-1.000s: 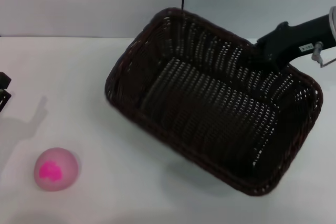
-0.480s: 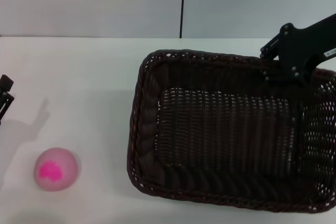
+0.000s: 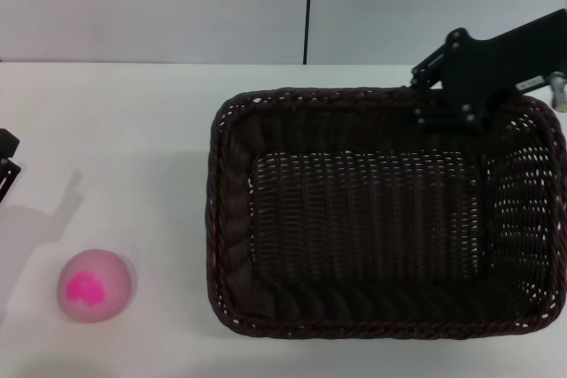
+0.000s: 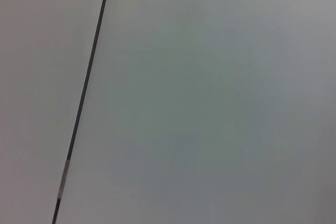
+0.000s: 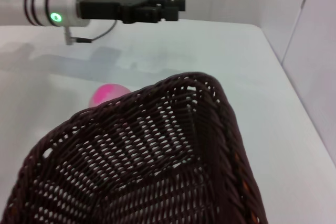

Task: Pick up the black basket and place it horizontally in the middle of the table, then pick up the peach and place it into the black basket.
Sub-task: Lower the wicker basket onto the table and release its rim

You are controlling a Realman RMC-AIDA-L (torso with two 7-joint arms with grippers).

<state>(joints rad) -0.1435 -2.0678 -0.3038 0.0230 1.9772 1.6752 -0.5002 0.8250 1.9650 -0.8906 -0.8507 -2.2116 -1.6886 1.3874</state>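
The black basket [image 3: 381, 236] was held above the table [image 3: 151, 130] with its long side running left to right, over the centre-right of the tabletop; its right end reached the edge of the head view. Its opening faced up and the woven floor was bare.

The right gripper [image 3: 443, 99] was at the basket's far rim, toward the right end, its black fingers clamped on the braided edge, one on each side of the rim so far as the head view showed. In the right wrist view the basket's rounded corner [image 5: 194, 85] rose close to the camera, openwork sides visible.

The peach [image 3: 94, 284] lay on the table at the near left, well apart from the basket, magenta blotch facing up and forward. From the right wrist view it showed as a pink patch [image 5: 107, 94] just beyond the basket rim.

The left gripper [image 5: 157, 10] hung above the table at the far left of the scene, away from both objects. Fingers appeared close together, grasping nothing; only a sliver of it [image 3: 7, 158] entered the head view at the left edge.
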